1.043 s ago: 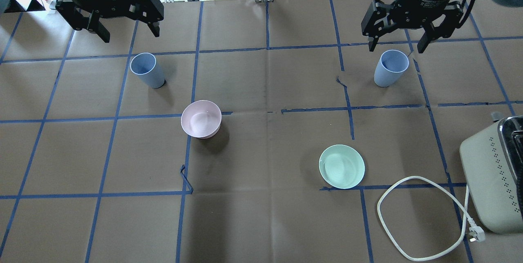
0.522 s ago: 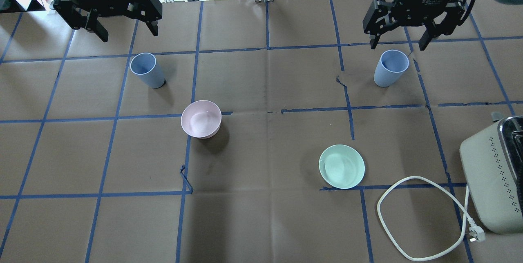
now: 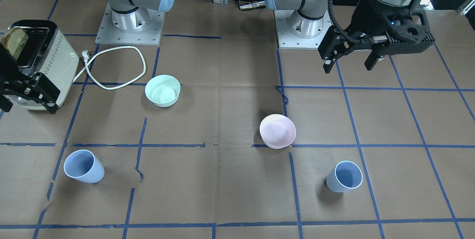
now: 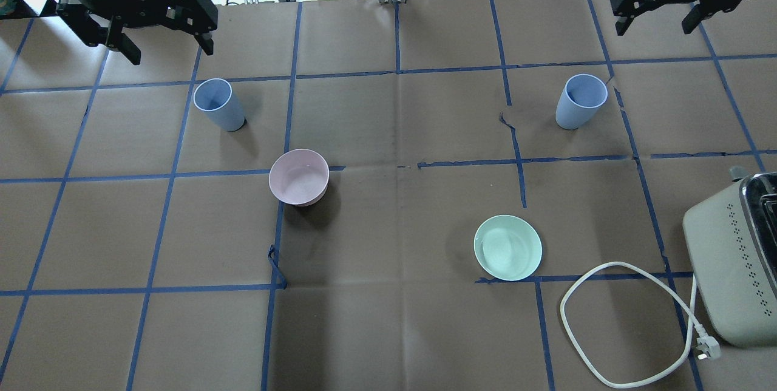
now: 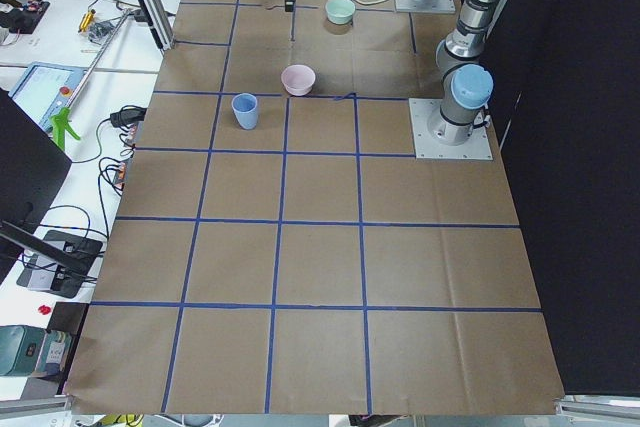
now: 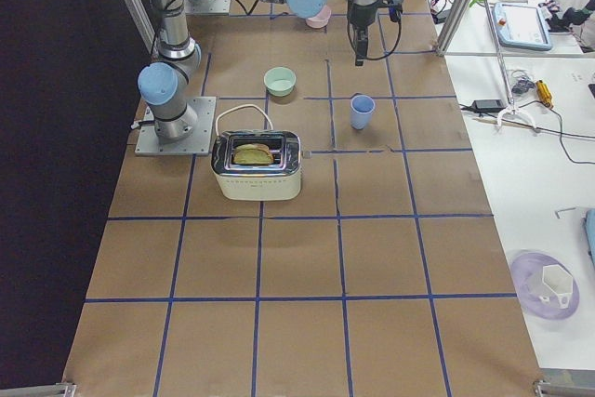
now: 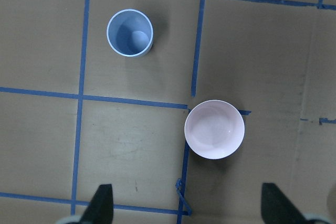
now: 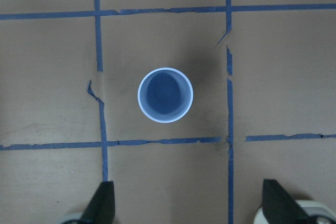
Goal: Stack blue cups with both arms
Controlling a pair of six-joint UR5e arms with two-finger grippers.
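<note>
Two pale blue cups stand upright and apart on the brown table. The left cup (image 4: 215,102) shows in the left wrist view (image 7: 129,32) and the front view (image 3: 345,177). The right cup (image 4: 580,101) shows in the right wrist view (image 8: 165,95) and the front view (image 3: 83,166). My left gripper (image 4: 170,51) is open and empty, high above the table, off to the side of the left cup. My right gripper (image 4: 654,28) is open and empty, high above the right cup, which sits centred ahead of its fingers (image 8: 102,203).
A pale pink bowl (image 4: 298,176) sits near the left cup. A mint-green bowl (image 4: 507,247) sits right of the middle. A toaster (image 4: 737,260) with a looped white cord (image 4: 607,318) stands at the right edge.
Both grippers have moved outward, the right one much more and also toward the view's top edge. Both stay open. The cups and bowls have not moved.
</note>
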